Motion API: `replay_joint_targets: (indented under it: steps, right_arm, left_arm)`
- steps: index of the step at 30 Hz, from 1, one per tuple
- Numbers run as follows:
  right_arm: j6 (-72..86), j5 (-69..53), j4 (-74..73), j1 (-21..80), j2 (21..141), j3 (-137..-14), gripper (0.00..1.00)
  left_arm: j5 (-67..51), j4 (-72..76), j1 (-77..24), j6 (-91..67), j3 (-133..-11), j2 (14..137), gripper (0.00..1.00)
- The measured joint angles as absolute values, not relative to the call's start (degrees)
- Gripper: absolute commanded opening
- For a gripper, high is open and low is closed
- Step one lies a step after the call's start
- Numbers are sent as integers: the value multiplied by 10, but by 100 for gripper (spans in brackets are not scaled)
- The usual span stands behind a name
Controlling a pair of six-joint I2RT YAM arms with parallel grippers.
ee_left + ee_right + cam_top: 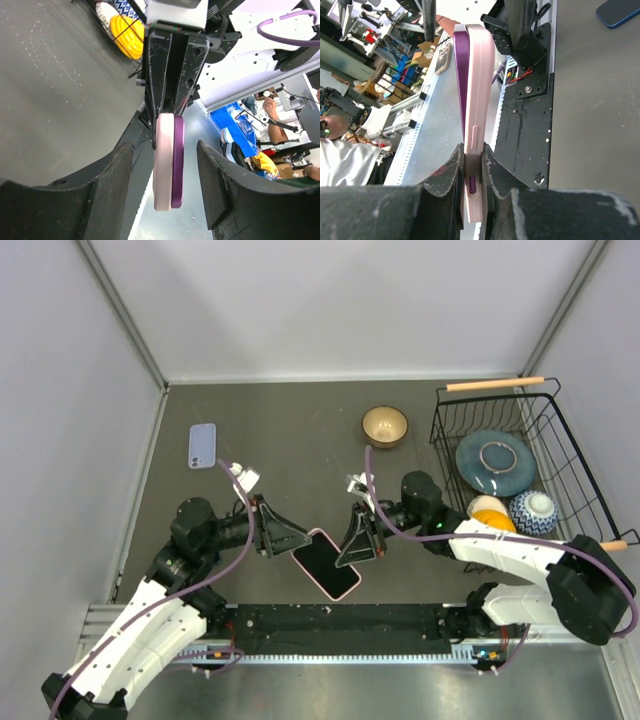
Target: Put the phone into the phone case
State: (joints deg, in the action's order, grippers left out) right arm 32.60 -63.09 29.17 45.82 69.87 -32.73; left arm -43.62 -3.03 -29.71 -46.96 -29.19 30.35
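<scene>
The purple phone (327, 566), dark screen up, lies partly in the pink phone case (318, 534) and is held in the air between both arms near the table's front. My right gripper (352, 543) is shut on the case's edge. In the right wrist view the pads (451, 170) clamp the pink case (479, 75), and the purple phone (460, 75) stands slightly proud of it. My left gripper (288, 540) is open. Its fingers (105, 185) flank the free end of the case (163, 165) and phone (178, 165) with gaps on both sides.
A blue phone-shaped item (202, 445) lies flat at the back left, also seen as a blue corner (620, 11). A tan bowl (385, 425) stands at the back centre. A black wire rack (436, 435) at the right holds a blue plate and bowls.
</scene>
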Motion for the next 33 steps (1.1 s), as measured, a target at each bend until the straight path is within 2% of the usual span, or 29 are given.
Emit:
replay_joint_targets:
  steps: [5, 6, 7, 8, 10, 13, 16, 17, 21, 23, 24, 27, 30, 33]
  right_arm:
    - [334, -631, 303, 453, 702, -326, 0]
    - [336, -630, 305, 452, 704, -326, 0]
    - [340, -630, 306, 451, 708, -326, 0]
    - [342, -630, 307, 451, 712, -325, 0]
    - [352, -629, 309, 451, 717, -322, 11]
    - [361, -625, 309, 449, 723, -322, 27]
    - [368, -609, 312, 449, 727, -322, 31]
    - [372, -604, 316, 449, 728, -322, 29]
    - [394, -588, 338, 448, 754, -324, 0]
    - [412, -599, 365, 448, 776, -324, 0]
    - [426, -607, 386, 447, 788, -324, 0]
    - [469, -626, 456, 440, 815, -319, 0]
    - [515, -620, 535, 438, 823, -314, 0]
    - [540, -617, 582, 432, 822, -313, 0]
  left_arm:
    - [-430, -71, -297, -453, -292, 307, 43]
    - [-430, -76, -297, -449, -292, 307, 37]
    - [-432, -78, -297, -446, -292, 306, 14]
    - [-434, -79, -297, -442, -292, 307, 0]
    - [-442, -81, -297, -429, -294, 309, 0]
    - [-442, -95, -297, -405, -300, 318, 0]
    - [-430, -117, -297, -376, -314, 331, 0]
    - [-427, -123, -297, -369, -317, 336, 0]
    - [-428, -129, -297, -353, -320, 355, 0]
    - [-427, -133, -294, -350, -320, 362, 0]
    - [-428, -134, -290, -352, -321, 364, 19]
    - [-423, -138, -288, -359, -326, 365, 49]
    - [-413, -139, -288, -364, -331, 362, 56]
    - [-401, -137, -283, -387, -331, 349, 57]
